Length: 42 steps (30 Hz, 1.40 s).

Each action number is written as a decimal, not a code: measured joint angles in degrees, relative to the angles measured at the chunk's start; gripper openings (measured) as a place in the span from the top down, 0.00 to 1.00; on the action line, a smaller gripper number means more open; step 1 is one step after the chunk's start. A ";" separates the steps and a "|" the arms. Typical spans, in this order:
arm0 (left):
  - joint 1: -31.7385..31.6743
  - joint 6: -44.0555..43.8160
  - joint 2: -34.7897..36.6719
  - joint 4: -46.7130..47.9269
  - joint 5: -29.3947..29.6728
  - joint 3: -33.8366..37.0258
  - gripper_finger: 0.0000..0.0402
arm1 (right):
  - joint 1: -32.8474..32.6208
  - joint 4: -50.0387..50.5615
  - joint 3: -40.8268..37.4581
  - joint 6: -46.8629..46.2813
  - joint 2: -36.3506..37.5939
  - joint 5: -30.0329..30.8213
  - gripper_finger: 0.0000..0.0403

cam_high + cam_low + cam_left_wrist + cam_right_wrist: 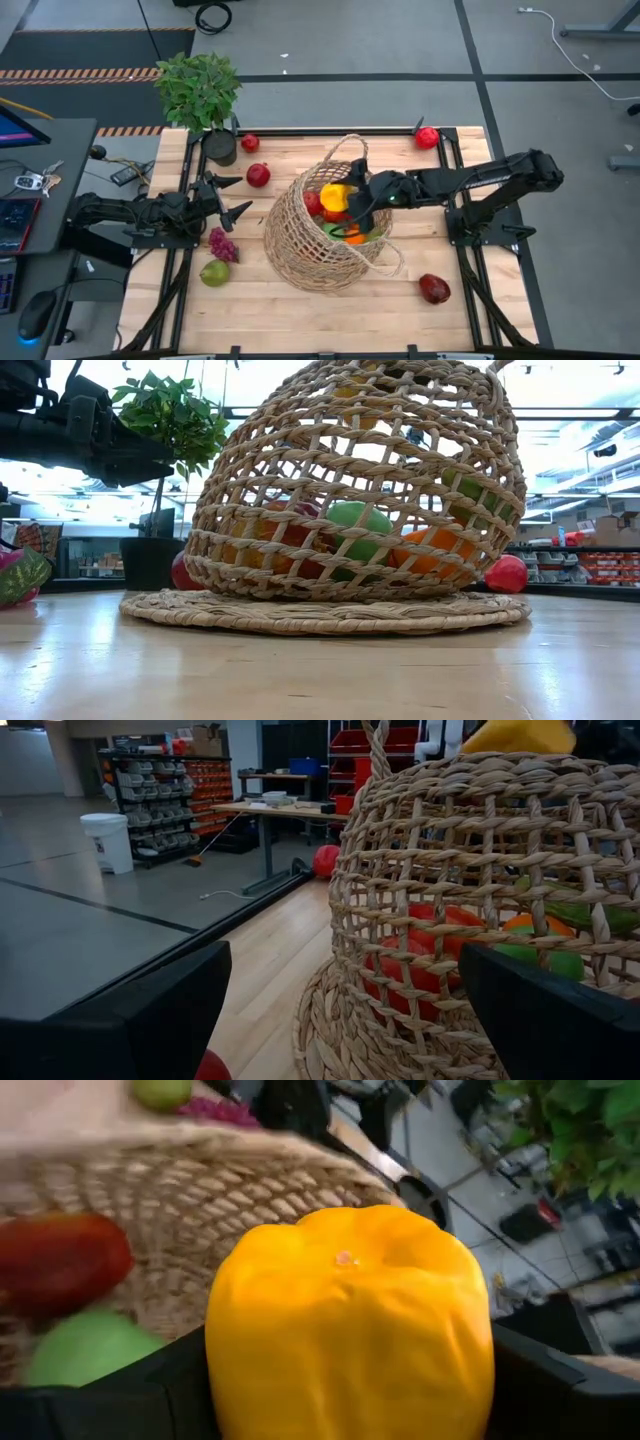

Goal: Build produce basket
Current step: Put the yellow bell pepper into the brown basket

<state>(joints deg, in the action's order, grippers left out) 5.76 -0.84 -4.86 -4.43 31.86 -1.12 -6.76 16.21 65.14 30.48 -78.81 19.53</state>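
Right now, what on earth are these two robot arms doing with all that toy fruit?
They are filling a wicker basket with toy produce. The right pincer holds a yellow pepper over the basket's mouth, above the red, green and orange pieces already inside. The left pincer waits open beside the basket, holding nothing. Several pieces lie on the table outside the basket: a purple grape bunch, a green pear, and four red fruits, including one near the front.
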 joint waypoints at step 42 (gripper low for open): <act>-0.01 0.02 -0.01 0.00 -0.01 0.01 0.01 | 2.09 -12.01 -0.78 -37.23 -15.11 -9.18 0.19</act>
<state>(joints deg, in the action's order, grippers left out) 5.75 -0.82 -4.87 -4.43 31.85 -1.11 -4.67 4.21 64.36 -6.74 -93.92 10.35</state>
